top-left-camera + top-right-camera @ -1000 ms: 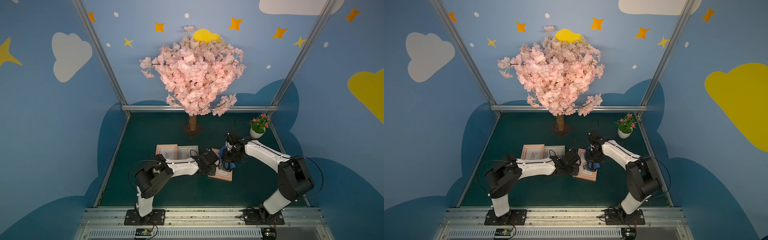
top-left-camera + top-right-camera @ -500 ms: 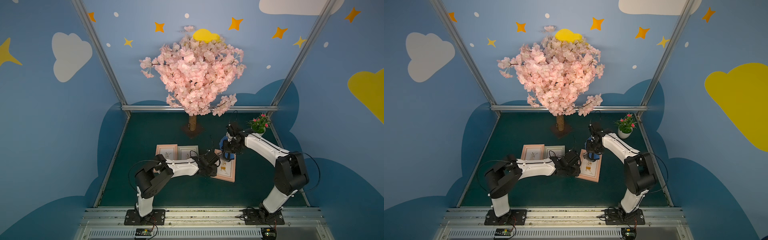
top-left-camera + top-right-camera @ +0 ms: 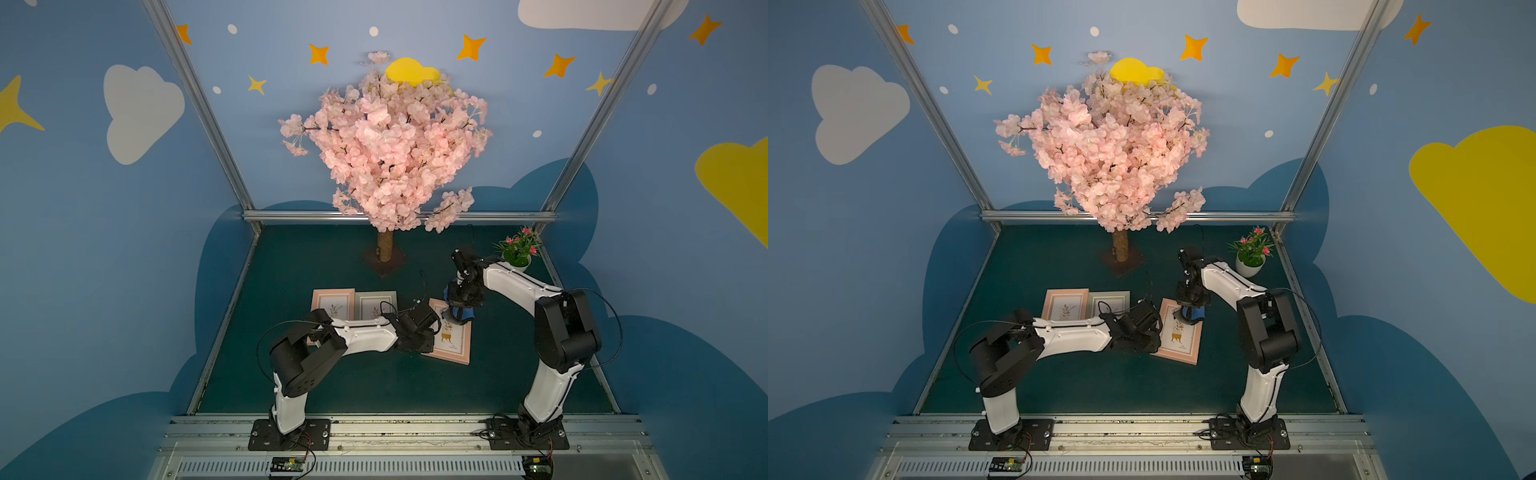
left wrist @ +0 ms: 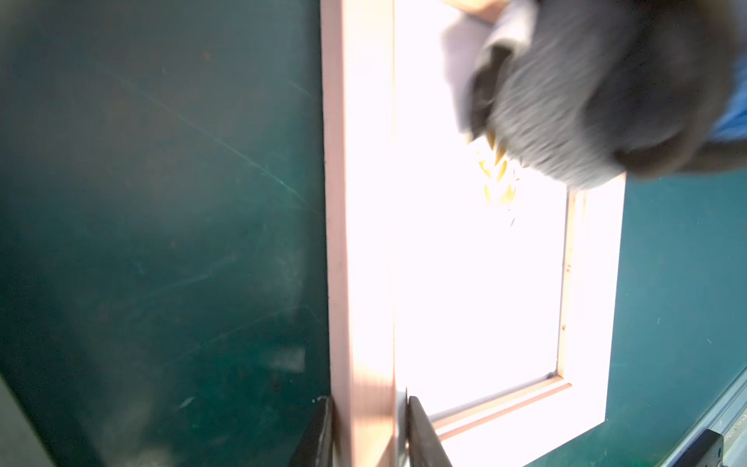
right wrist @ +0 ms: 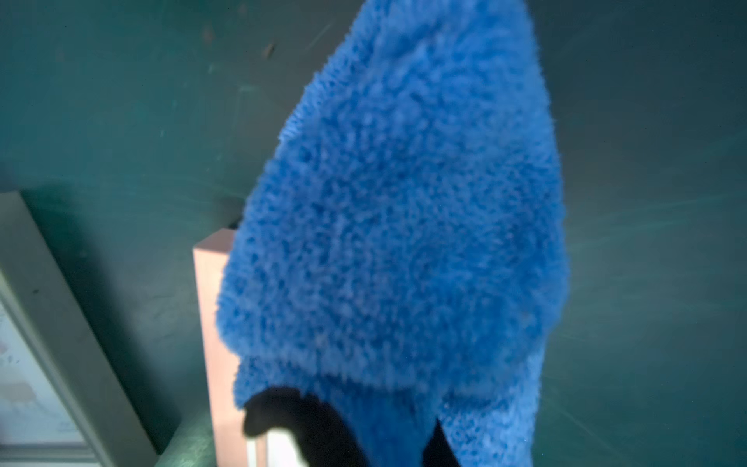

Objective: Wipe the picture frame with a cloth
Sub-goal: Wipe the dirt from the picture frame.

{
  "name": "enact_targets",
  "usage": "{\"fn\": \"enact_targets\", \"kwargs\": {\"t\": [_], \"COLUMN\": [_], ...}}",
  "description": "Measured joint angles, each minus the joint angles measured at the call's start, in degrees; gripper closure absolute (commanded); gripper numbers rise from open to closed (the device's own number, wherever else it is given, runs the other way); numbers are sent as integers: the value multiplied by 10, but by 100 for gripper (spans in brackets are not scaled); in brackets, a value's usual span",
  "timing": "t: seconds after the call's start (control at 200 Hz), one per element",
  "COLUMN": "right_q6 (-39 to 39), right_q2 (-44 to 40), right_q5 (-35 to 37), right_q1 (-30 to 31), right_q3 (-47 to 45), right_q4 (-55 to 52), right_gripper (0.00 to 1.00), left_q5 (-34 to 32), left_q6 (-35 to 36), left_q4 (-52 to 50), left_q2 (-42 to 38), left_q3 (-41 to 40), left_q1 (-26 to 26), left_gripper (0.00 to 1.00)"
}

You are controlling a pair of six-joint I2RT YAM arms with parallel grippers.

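The left end effector [image 4: 368,420] pinched one long side of the picture frame [image 3: 453,345], with one finger [image 4: 321,432] on each side of the pink edge. The frame lay flat on the green surface [image 3: 332,382], a little crooked.

The right end effector [image 5: 384,440] pointed down and was squeezed tight on the cloth [image 5: 396,222]. The cloth hung from it in a fluffy blue bunch over the far end of the frame. In the left wrist view its grey side sat over the white picture, right by the little yellow drawing.

Two more frames [image 3: 332,305] lay side by side on the surface next to the left arm. Behind them stood a pink blossom tree [image 3: 386,153]. A small flower pot [image 3: 517,253] stood in the far corner by the right arm.
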Motion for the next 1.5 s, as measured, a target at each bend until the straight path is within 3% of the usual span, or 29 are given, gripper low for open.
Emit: {"fn": "enact_targets", "kwargs": {"t": [0.335, 0.671, 1.046, 1.346, 1.502], "right_q6": [7, 9, 17, 11, 13], "right_q2": [64, 17, 63, 17, 12], "right_q5": [-29, 1, -35, -6, -5], "right_q1": [78, -5, 70, -7, 3], "right_q3": [50, -12, 43, -20, -24], "right_q4": [10, -3, 5, -6, -5], "right_gripper": [100, 100, 100, 100, 100], "left_q5": [-2, -2, -2, -2, -2], "left_q6": [-2, -6, -10, -10, -10], "left_q4": [0, 5, 6, 6, 4], "left_q2": [0, -1, -1, -1, 0], "left_q3": [-1, -4, -4, -4, -3], "left_q1": [0, 0, 0, 0, 0], "left_gripper": [73, 73, 73, 73, 73]}}
